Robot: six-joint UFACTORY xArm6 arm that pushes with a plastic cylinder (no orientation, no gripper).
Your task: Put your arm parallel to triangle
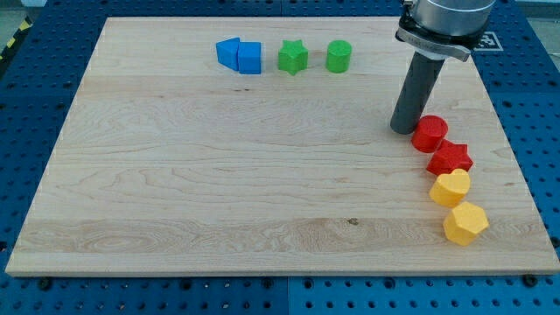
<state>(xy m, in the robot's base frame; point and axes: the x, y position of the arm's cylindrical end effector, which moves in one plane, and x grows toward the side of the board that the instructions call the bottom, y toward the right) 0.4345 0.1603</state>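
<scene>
Rod parked by the reds, triangle far off!

My tip (403, 129) is set just beside the red round wooden block (430, 133) near the board's right edge; no fingers are fitted. The blue triangular wooden block (228, 52) is found near the top edge, so a clear leftward sweep is advised.

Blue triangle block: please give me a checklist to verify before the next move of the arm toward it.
1. Blue triangle block visible, at the view's top: ok.
2. It touches the blue cube: not ok, the cube may be pushed.
3. My tip far from the triangle: ok.
4. Red cylinder right beside my tip: not ok, risk of nudging.
5. Green star and green cylinder lie between: cannot tell whether they block the path.
</scene>
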